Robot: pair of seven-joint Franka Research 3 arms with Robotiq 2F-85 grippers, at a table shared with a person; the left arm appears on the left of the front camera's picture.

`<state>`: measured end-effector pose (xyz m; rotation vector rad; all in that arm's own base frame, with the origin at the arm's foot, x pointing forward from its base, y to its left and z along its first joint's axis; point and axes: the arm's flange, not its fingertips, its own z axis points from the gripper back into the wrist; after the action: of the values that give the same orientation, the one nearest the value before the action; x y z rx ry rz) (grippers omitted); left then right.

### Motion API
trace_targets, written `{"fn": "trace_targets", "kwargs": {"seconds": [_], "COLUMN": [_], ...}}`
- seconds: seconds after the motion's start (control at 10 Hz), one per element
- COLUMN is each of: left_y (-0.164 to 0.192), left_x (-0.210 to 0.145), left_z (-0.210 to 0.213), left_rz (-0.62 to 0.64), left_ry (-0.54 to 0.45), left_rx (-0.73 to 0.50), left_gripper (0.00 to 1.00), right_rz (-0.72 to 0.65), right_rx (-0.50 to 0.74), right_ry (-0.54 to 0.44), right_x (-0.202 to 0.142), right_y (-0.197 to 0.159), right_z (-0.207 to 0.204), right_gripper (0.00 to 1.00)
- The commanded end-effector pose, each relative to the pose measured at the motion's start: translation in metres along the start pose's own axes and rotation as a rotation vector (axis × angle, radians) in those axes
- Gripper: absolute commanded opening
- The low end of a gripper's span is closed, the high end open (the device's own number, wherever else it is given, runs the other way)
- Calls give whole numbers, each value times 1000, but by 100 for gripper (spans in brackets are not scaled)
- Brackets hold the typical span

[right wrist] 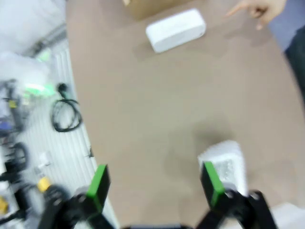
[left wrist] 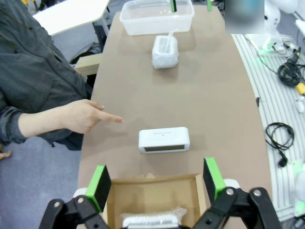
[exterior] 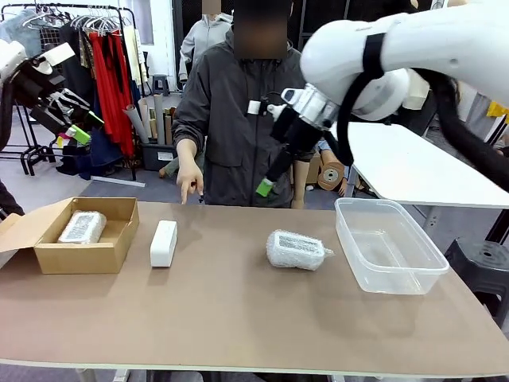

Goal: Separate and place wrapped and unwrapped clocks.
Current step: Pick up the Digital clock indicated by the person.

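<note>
One wrapped clock lies at mid-table in crinkly clear plastic; the right wrist view has it beside one finger. My right gripper hangs open well above it, nothing between its pads. The bare white unwrapped clock stands left of centre, also seen in the left wrist view. A second wrapped clock rests inside the cardboard box. My left gripper is raised at the far left, open and empty above the box. A person's hand points down towards the white clock.
A clear plastic tub stands empty at the right of the table. The person stands at the far edge, behind the white clock. Bare brown tabletop stretches along the near edge. Cables lie on the white ribbed platform beside the table.
</note>
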<state>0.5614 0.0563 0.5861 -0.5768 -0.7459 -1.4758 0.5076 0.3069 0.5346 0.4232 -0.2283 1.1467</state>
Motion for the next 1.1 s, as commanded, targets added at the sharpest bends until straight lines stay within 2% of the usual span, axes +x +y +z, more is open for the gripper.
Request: {"fn": "trace_targets", "kwargs": {"seconds": [0.0,0.3,0.4,0.5,0.6,1.0], "left_y": [-2,-2,-2,-2,-2,-2], "left_x": [0,0,0,0,0,0], "left_z": [2,2,2,2,2,2], "left_rz": [-17,-17,-17,-17,-17,-17], "left_ry": [-2,-2,-2,-2,-2,-2], "left_rx": [0,0,0,0,0,0], "left_gripper": [100,100,100,100,100,100], "right_rz": [-41,-39,-17,42,-9,-9], "right_rx": [-23,-154,-162,-96,-118,-118], "right_ry": [49,1,-1,-53,1,1], "right_x": [46,78,78,60,74,74], "right_y": [-15,-11,-13,-26,-12,-12], "right_z": [-9,-45,-43,-27,-47,-47], "right_gripper": [100,100,100,100,100,100]}}
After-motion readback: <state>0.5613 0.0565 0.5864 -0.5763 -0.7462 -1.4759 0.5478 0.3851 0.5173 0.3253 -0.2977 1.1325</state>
